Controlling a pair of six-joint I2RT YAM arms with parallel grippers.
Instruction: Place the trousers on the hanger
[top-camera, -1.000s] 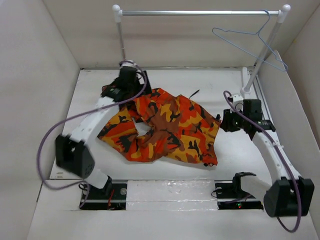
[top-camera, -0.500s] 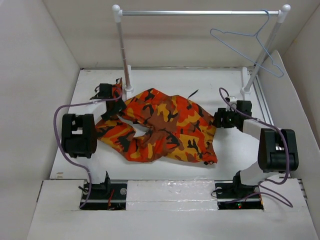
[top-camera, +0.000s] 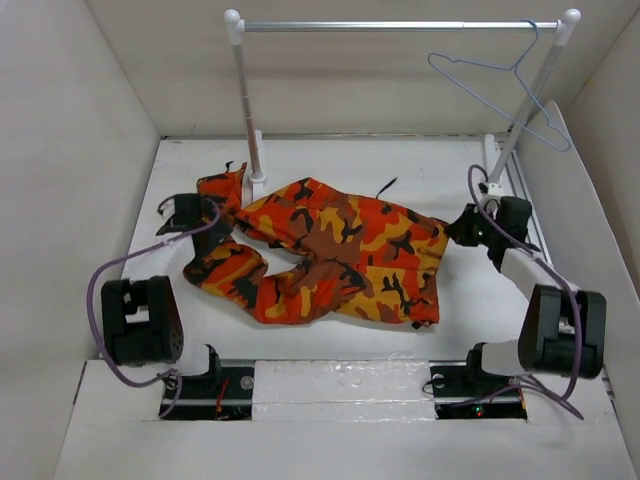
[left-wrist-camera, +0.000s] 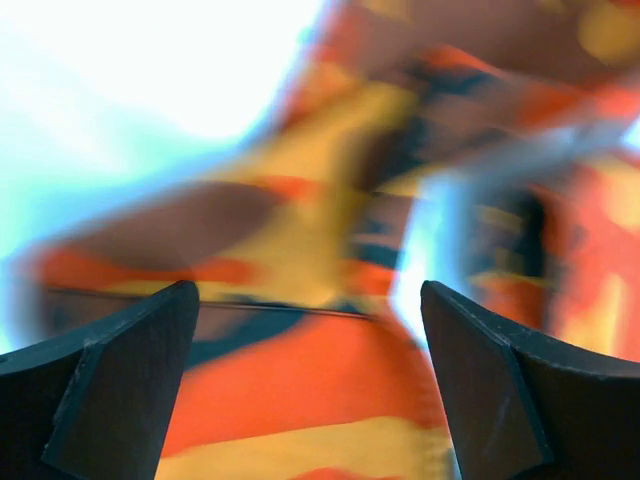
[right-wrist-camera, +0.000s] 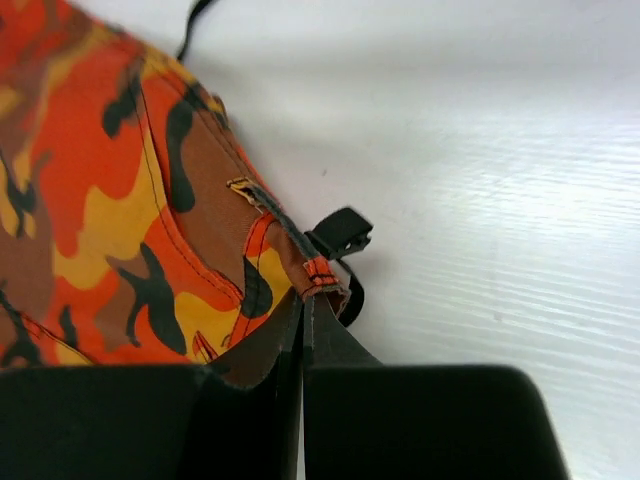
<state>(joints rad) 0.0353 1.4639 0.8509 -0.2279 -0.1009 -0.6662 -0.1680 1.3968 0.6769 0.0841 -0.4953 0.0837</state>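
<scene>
Pinching the trousers' (top-camera: 330, 250) waistband near the table's (top-camera: 440, 165) right edge with the newly clenched right gripper (right-wrist-camera: 301, 305), stretching them flatter, left gripper (left-wrist-camera: 308, 300) gaping over a leg, hanger (top-camera: 517, 70) unloaded on the rail (top-camera: 400, 25).

Rail (top-camera: 400, 25) at far end: white posts, silver crossbar; white tabletop (top-camera: 350, 160) beneath; pale walls (top-camera: 60, 150) on three sides.

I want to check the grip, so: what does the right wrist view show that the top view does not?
Only the right wrist view: the right gripper shut on the edge of the trousers, beside a black strap. Only the top view: the hanger on the rail, the left gripper at a trouser leg. Both: the trousers on the white table.
</scene>
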